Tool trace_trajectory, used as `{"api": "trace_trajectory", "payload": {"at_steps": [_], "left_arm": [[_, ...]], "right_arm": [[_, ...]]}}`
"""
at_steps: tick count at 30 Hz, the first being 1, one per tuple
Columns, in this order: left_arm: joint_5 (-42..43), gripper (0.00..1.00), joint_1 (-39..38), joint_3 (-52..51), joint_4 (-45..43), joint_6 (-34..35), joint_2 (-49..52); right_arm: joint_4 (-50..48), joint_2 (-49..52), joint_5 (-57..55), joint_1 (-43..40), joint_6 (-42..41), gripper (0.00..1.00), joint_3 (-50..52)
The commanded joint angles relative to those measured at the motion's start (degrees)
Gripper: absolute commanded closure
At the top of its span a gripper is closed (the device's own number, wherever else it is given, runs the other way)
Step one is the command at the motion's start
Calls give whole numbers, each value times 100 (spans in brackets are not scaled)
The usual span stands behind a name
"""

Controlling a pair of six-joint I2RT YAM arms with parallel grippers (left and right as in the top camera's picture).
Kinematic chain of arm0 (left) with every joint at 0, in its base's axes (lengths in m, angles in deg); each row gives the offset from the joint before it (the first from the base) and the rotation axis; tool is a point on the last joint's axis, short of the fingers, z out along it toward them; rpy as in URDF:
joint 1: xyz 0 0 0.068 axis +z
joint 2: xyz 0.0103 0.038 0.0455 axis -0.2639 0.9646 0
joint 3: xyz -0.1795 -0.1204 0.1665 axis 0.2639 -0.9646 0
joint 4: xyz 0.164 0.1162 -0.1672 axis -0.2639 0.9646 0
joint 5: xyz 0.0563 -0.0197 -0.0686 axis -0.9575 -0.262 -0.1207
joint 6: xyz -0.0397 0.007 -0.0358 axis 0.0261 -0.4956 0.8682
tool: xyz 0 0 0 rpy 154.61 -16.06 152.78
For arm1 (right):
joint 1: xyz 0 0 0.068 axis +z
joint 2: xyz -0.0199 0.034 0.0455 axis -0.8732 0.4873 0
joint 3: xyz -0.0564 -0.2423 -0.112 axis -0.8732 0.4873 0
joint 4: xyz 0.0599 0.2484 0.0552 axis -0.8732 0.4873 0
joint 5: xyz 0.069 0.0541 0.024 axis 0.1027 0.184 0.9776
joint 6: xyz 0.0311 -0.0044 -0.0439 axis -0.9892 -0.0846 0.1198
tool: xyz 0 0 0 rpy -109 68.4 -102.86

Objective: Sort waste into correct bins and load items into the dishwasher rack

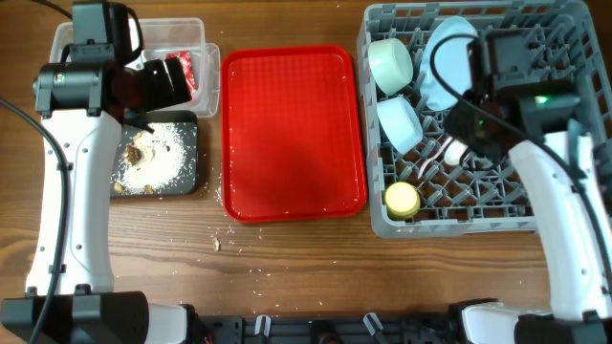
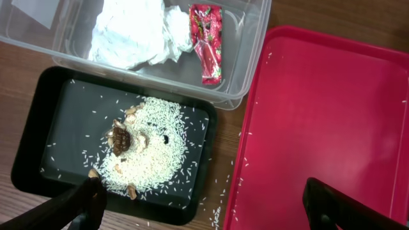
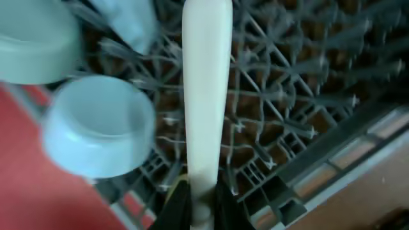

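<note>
Right hand [image 3: 203, 206] around white utensil [image 3: 206, 96], in wrist and overhead views

White utensil [image 3: 206, 83] in right end effector [image 3: 201, 206] blurred, head cut by top edge; I cannot tell fork from spoon. Overhead, right arm [image 1: 564, 220] hides part of pale blue plate [image 1: 449, 67].

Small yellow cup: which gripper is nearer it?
Right. The right gripper is over the grey plastic rack near the cup; the left gripper hovers by the black rectangular tray.
</note>
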Motion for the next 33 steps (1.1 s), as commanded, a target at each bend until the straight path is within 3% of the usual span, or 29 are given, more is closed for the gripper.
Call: {"api": "trace_trajectory", "payload": {"at_steps": [1, 6, 11, 13, 17, 21, 23, 24, 25, 28, 33], "left_arm": [[-52, 0, 22, 55, -13, 72, 2], [-50, 0, 22, 55, -13, 72, 2], [-52, 0, 22, 55, -13, 72, 2], [-52, 0, 22, 55, -13, 72, 2], [-52, 0, 22, 55, -13, 72, 2], [-52, 0, 22, 55, -13, 72, 2], [-50, 0, 22, 55, -13, 72, 2], [-50, 0, 22, 55, -13, 72, 2], [-52, 0, 22, 55, -13, 72, 2], [-52, 0, 22, 55, -13, 72, 2], [-50, 0, 22, 55, -13, 72, 2]], "right_arm": [[-573, 42, -188, -9, -944, 96, 798], [-1906, 44, -260, -9, -1005, 94, 1703], [-2020, 39, -315, -9, -981, 68, 1690], [-2015, 37, -315, -9, -973, 68, 1674], [-1985, -164, -48, -9, 46, 68, 1432], [-2015, -1071, 249, -9, 1244, 64, 1255], [-1989, -1762, 994, -9, 2483, 47, 1123], [-1961, -2151, 1429, -9, 2905, 28, 1110], [-1945, -2476, 1672, -9, 2883, 0, 1113], [-1941, -3257, 2000, -9, 2312, 0, 1113], [-994, -3832, 988, -9, 2745, 0, 1113]]}}
